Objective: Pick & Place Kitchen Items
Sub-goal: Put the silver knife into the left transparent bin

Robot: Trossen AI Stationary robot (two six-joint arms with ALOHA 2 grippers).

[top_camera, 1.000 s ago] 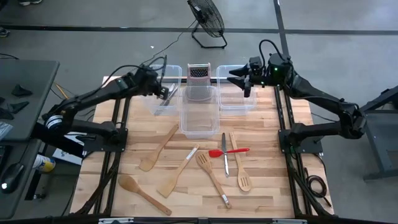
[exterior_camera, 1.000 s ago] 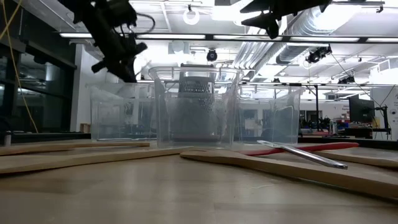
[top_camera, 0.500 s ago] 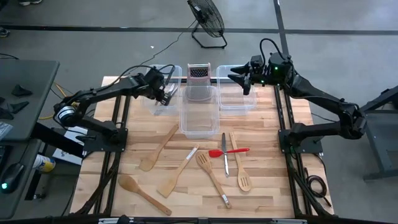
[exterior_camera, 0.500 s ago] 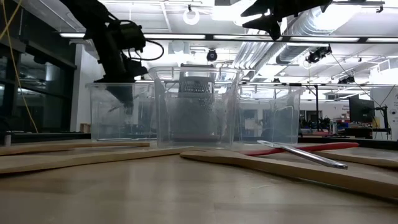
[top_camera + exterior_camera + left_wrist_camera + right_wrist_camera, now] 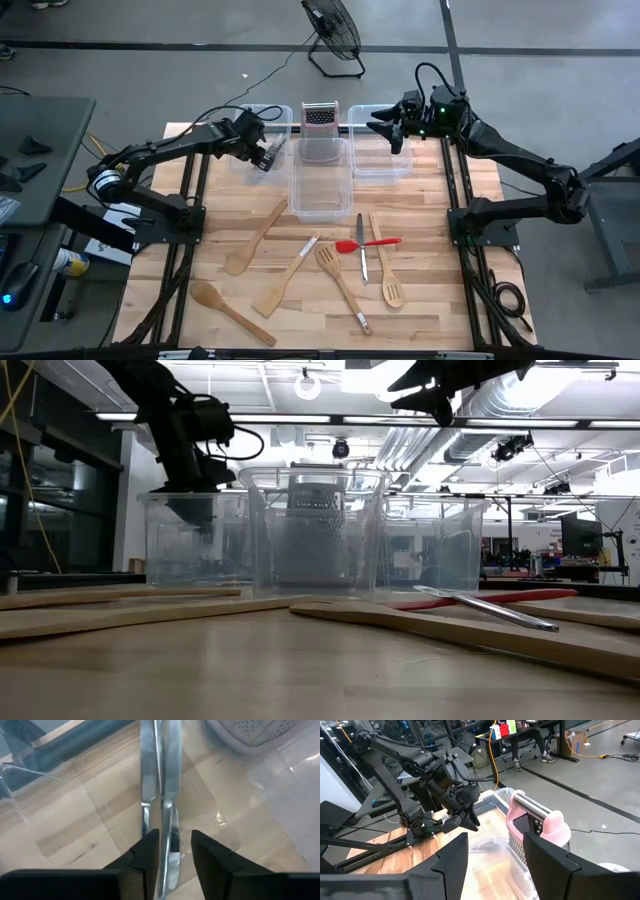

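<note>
Left hand (image 5: 172, 855): lowered into the left clear bin (image 5: 262, 150), just left of the box grater (image 5: 319, 120); fingers (image 5: 147, 852) parted a little, with a silver metal knife (image 5: 167, 820) between them, its long axis running straight ahead from the hand along the bin floor; whether the pads press it, cannot tell. A second metal utensil (image 5: 146, 780) lies alongside, touching. Right hand (image 5: 390, 128): waits, spread open and empty, above the right bin (image 5: 380, 170), just right of the grater. Remaining items: wooden spoons, spatulas (image 5: 262, 235) and the red-headed spatula (image 5: 368, 243) on the table (image 5: 450, 310), well in front of the grater. Judgement: next pick from this spread; the red spatula lies nearer the right arm.
</note>
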